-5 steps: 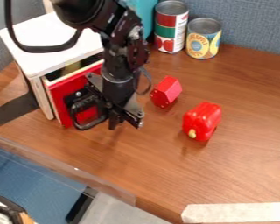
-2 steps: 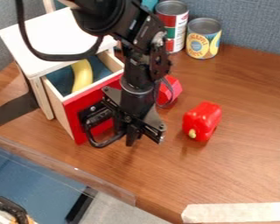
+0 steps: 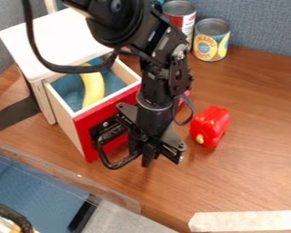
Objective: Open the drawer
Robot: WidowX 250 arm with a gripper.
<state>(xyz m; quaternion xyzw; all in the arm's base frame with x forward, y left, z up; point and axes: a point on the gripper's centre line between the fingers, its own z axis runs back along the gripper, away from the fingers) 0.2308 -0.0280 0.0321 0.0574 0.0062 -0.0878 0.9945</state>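
Observation:
The drawer (image 3: 78,129), with a red front and pale wooden sides, stands well out of the white-topped cabinet (image 3: 53,40). Inside it a yellow banana (image 3: 93,87) lies on a blue lining. My gripper (image 3: 149,160) hangs just in front of the red drawer front, at the black handle (image 3: 116,163), and covers part of the front's right side. The handle loops out toward the gripper's left side; whether the two touch is hard to tell.
A red pepper (image 3: 210,126) lies close to the gripper's right. A red block, mostly hidden, sits behind the arm. Two cans, one with a pineapple label (image 3: 212,40), stand at the back. White tape (image 3: 245,221) marks the front right.
The drawer has slid out toward the front right, uncovering the banana. My gripper has moved the same way along with the handle, and the arm now hides most of the red block.

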